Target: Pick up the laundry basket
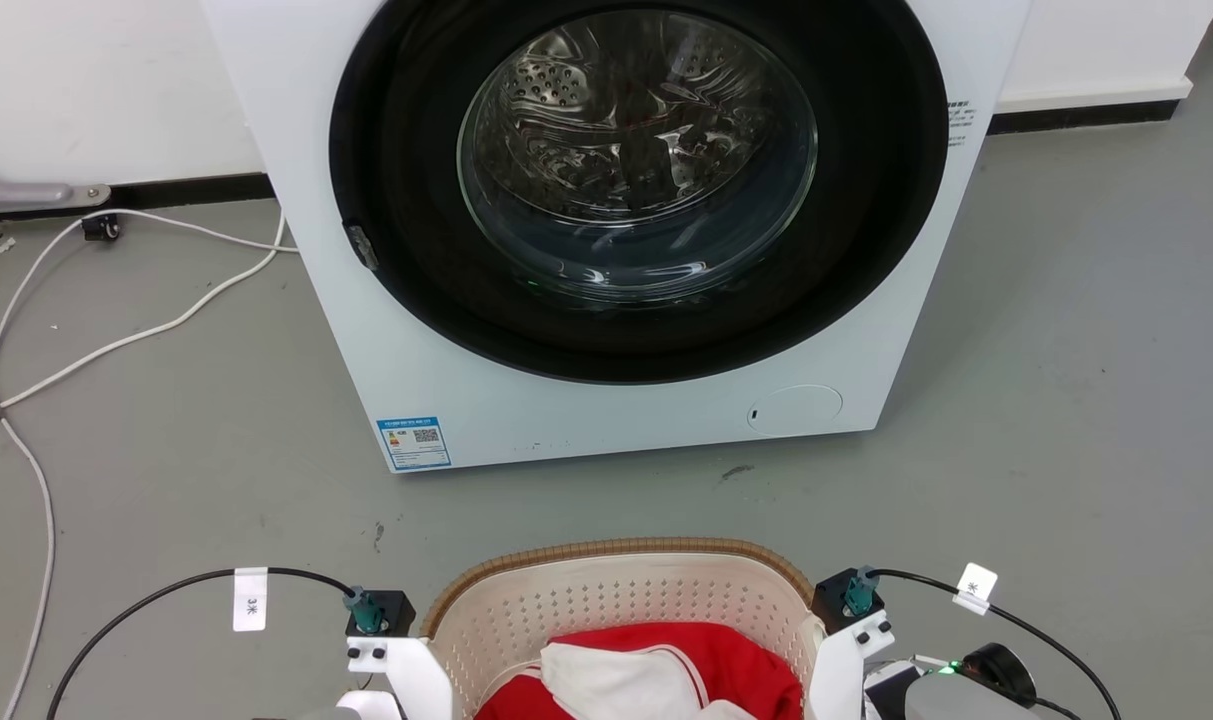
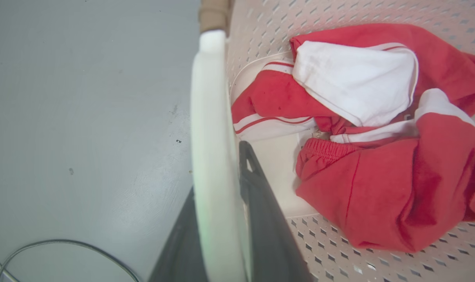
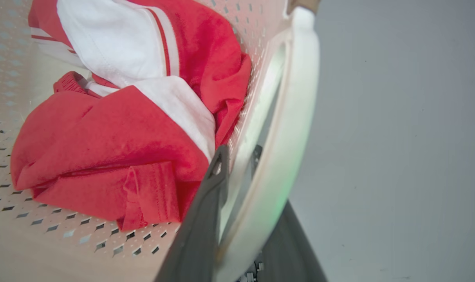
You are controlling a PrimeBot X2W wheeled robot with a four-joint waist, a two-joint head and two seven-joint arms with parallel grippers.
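A white cable point(image 1: 116, 345) trails over the grey floor point(image 1: 1066, 400). The left gripper point(image 2: 217, 164) pinches its dark fingers onto the white left handle point(image 2: 212, 117) of the small cream perforated plastic laundry basket point(image 1: 616, 548). The basket is just before the white front-loading washing machine point(image 1: 416, 370) and holds red-and-white clothes point(image 1: 666, 670). The right gripper point(image 3: 238, 154) clamps the right handle point(image 3: 296, 98) likewise.
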